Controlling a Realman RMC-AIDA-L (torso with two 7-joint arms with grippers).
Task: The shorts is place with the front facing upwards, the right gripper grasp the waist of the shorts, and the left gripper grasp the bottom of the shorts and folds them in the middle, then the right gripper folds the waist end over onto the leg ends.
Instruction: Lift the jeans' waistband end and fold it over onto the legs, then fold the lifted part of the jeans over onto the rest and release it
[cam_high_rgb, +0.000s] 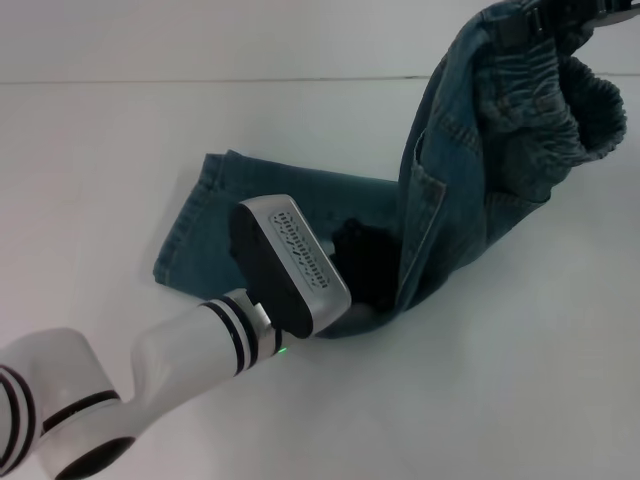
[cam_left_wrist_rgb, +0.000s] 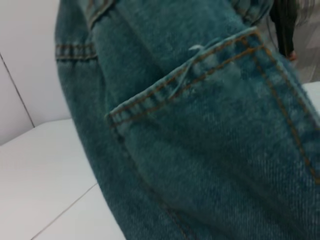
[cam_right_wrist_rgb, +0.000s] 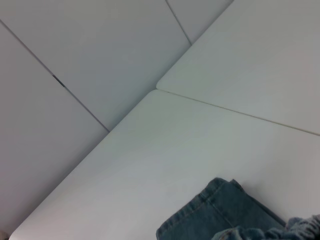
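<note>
Denim shorts (cam_high_rgb: 470, 170), one pair; waist lifted at 1 o'clock, clamped by right gripper (cam_high_rgb: 545, 15). Left gripper (cam_high_rgb: 365, 270) pins the fold, jaws hidden. White table (cam_high_rgb: 120, 130).

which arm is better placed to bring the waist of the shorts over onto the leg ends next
Right. The right pincer holds the elastic waist of the denim shorts lifted off the table. The left pincer is down by the fold, where the fabric hides its fingers, with the leg ends flat beyond it.
</note>
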